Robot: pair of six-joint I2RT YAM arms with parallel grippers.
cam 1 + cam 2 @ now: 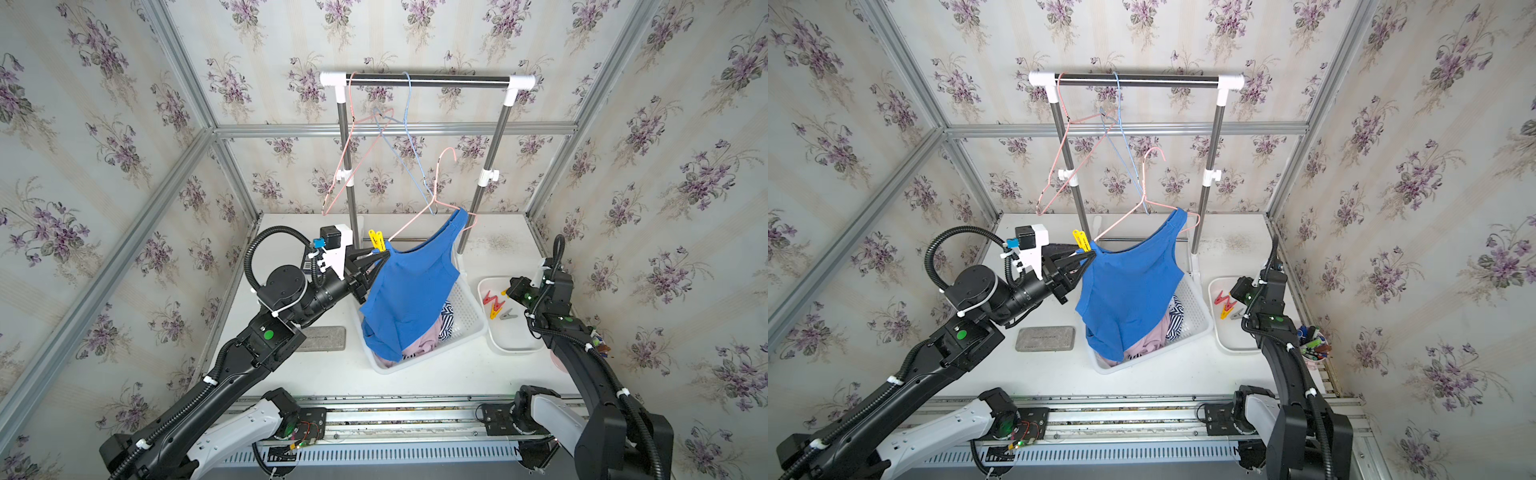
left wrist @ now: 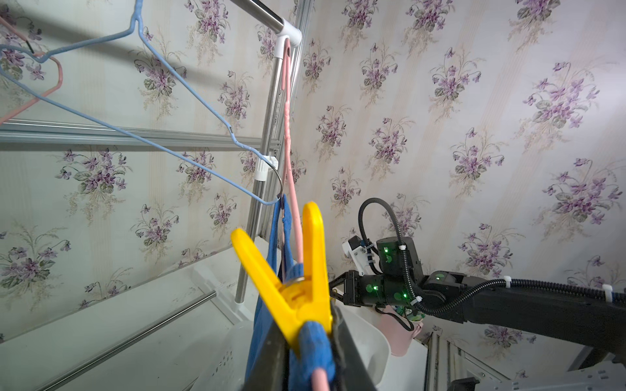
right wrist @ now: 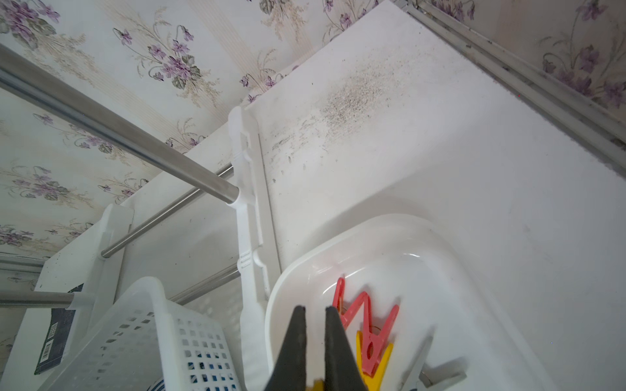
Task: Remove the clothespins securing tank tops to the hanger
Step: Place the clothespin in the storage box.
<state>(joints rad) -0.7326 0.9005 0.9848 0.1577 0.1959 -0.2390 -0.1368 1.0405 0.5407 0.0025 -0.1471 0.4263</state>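
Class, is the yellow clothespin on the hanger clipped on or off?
Clipped on: the yellow clothespin pinches the blue tank top onto the pink hanger.

Two matte black jointed arms (image 1: 199, 399), white shells on base links (image 1: 245, 424), ribbed black cable conduits (image 1: 248, 257) cinched by white zip ties (image 1: 209, 380), green lights (image 1: 268, 333), white wrist camera bracket (image 1: 336, 253), right hand (image 3: 315, 309) with tapered black fingers (image 3: 294, 345)

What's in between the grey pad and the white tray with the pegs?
The white basket sits between the grey pad and the white tray, with the blue tank top hanging down into it. Both top views show this.
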